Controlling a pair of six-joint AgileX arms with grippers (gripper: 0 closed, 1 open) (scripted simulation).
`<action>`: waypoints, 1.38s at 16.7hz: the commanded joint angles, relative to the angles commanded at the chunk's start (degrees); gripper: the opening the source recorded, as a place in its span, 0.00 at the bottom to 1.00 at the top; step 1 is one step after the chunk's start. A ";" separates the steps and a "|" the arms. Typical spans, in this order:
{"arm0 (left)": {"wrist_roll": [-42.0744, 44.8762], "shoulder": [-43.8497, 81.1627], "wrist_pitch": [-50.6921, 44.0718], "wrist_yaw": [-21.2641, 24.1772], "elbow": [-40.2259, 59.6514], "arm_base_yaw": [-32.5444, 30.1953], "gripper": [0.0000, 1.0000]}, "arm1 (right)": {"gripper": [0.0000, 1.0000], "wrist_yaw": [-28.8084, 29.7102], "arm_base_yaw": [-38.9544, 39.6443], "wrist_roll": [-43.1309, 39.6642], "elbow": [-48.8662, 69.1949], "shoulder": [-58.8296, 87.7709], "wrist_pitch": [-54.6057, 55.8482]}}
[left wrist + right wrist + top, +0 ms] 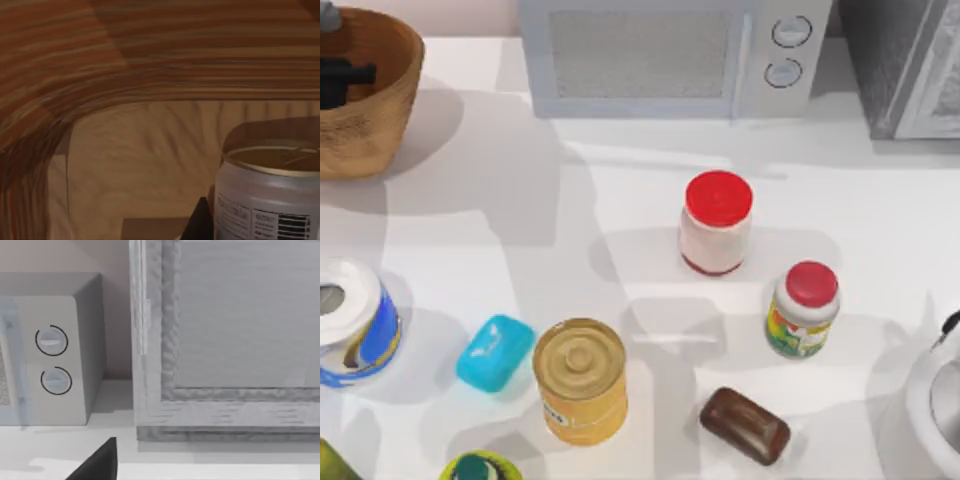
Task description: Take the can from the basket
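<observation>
The brown woven basket (365, 120) stands at the table's back left corner. My left gripper (338, 78) is lowered inside it. In the left wrist view the ribbed basket wall (150, 60) curves around the can (267, 200), a slim silver can with a dull gold top and printed label. The can stands upright on the basket floor, very close to the camera. A dark part of my left gripper (200, 222) shows just beside it. My right arm (940, 400) is parked at the table's right edge.
A white microwave (670, 55) and a grey cabinet (910, 65) line the back. On the table stand two red-lidded jars (716, 222) (804, 310), a yellow-gold tin (580, 380), a blue soap (494, 352), a brown soap (744, 425) and a blue-and-white can (350, 322).
</observation>
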 joint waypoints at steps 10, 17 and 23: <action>-0.24 -3.37 0.88 -0.45 -1.13 0.01 0.00 | 1.00 0.00 0.00 0.00 0.00 0.00 0.00; -2.09 -25.51 12.70 -1.20 -22.15 -1.50 0.00 | 1.00 0.00 0.00 0.00 0.00 0.00 0.00; -4.00 -66.69 27.46 -2.30 -60.21 -3.46 0.00 | 1.00 0.00 0.00 0.00 0.00 0.00 0.00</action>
